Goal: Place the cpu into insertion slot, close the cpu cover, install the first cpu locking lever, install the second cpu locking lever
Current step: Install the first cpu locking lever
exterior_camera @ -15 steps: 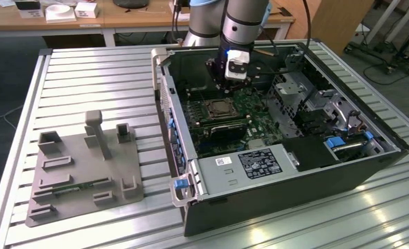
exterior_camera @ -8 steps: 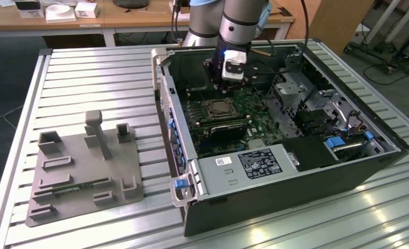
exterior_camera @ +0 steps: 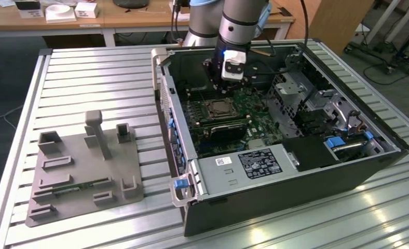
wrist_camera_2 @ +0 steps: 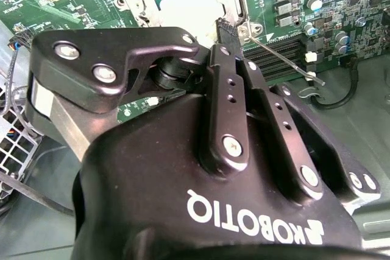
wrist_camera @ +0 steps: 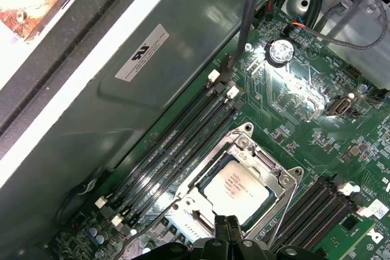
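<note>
On the exterior view's left, well apart from the insertion slot (exterior_camera: 218,109), a grey fixture plate (exterior_camera: 73,171) lies on the slatted tabletop (exterior_camera: 86,67). Further right stands the open computer case (exterior_camera: 295,192), with the slot on the green board inside it. The arm (exterior_camera: 241,21) reaches down into the case, just above and behind the slot.

The exterior view shows this layout but little of the slot itself. The first wrist view looks straight down on it. The cpu (wrist_camera: 237,185) sits in the slot, silvery top up, and the cpu cover (wrist_camera: 265,165) lies flat around it as a frame. Long black memory slots (wrist_camera: 177,144) run just beside the slot. The gripper (wrist_camera: 228,229) hangs over the slot's edge, and its tips are pressed together on nothing.

The second wrist view looks along the clenched fingers (wrist_camera_2: 223,59). It also shows a wire lever (wrist_camera_2: 283,62) slanting out from a corner of the slot. The lever is not latched.
</note>
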Controlling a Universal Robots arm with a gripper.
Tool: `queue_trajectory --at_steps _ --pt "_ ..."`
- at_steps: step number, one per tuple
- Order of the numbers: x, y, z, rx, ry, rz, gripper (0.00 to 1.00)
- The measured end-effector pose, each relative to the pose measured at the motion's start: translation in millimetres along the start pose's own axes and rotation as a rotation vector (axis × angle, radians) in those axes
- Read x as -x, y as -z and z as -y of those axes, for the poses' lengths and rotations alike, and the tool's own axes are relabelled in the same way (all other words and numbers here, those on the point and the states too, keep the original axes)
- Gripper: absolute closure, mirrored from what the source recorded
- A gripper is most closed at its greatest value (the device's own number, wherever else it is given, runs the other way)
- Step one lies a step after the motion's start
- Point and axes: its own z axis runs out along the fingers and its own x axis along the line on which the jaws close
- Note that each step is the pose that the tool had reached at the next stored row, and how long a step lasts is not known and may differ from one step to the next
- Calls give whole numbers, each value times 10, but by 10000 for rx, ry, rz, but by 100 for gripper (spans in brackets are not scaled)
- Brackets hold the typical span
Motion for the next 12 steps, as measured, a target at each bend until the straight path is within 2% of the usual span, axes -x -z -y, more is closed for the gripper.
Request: queue_trajectory --at_steps 8,10,12 --pt "-1 0 1 -1 21 0 90" --pt "-2 0 3 -9 186 -1 90" --pt "-3 0 3 -23 546 -4 90"
